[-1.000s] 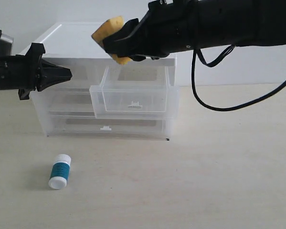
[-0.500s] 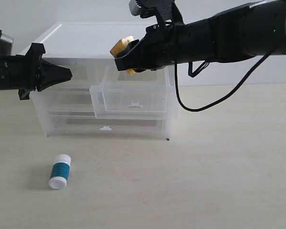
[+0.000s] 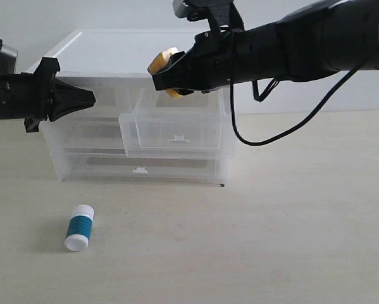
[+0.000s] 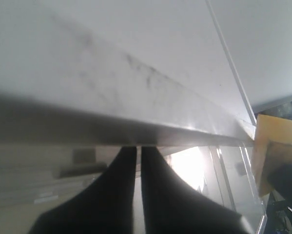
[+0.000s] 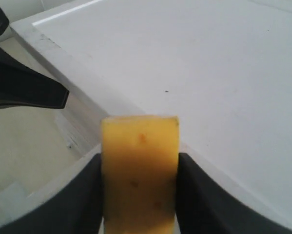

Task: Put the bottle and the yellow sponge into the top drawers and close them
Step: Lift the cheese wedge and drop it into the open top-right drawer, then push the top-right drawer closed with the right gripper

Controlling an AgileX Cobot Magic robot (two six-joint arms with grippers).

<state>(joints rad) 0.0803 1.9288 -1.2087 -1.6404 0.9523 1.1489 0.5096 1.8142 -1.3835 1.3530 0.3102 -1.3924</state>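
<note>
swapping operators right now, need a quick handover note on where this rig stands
Left gripper: shut, empty, at the upper left corner of the cabinet.
Right gripper: shut on the yellow sponge, above the open top right drawer.
Bottle: lying on the table in front of the cabinet.
Done: top right drawer pulled out; top left drawer looks shut.
Left: drop sponge in, stow bottle, close both.

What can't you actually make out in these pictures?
- Wording on the bottle: exterior view, too small.
- Middle of the yellow sponge: exterior view, covered by the right end effector.
- Sponge's lower end: right wrist view, cut off by picture edge.
</note>
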